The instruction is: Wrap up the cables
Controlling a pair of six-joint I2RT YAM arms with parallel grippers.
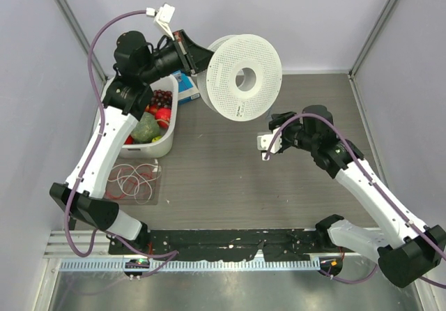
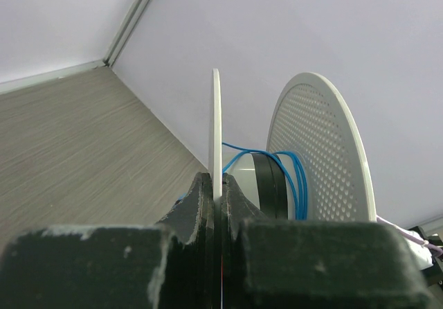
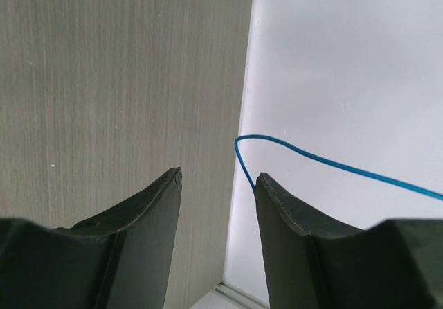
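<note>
Evidently wrapping is barely begun: the left gripper (image 2: 216, 188) clamps the spool (image 1: 244, 77) by a flange, its hub bearing a few turns of blue cable (image 2: 296, 177), the right gripper (image 3: 218, 176) gapes beside the loose strand, and the red and white cables (image 1: 136, 180) lie on the desk (image 1: 230, 178).

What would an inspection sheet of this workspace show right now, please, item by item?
Surface: grey wood-grain table, no spills seen.
Job's things: white perforated spool held up by the left arm; blue cable partly wound on its hub.
Clutter: white bin of produce; blue box behind it.
Grippers: left gripper shut on the spool's flange; right gripper open, a blue strand beside one finger.
Cables: red and white cables lie looped beside the bin, not yet wrapped.
Surroundings: plain grey walls; nothing else seen.
</note>
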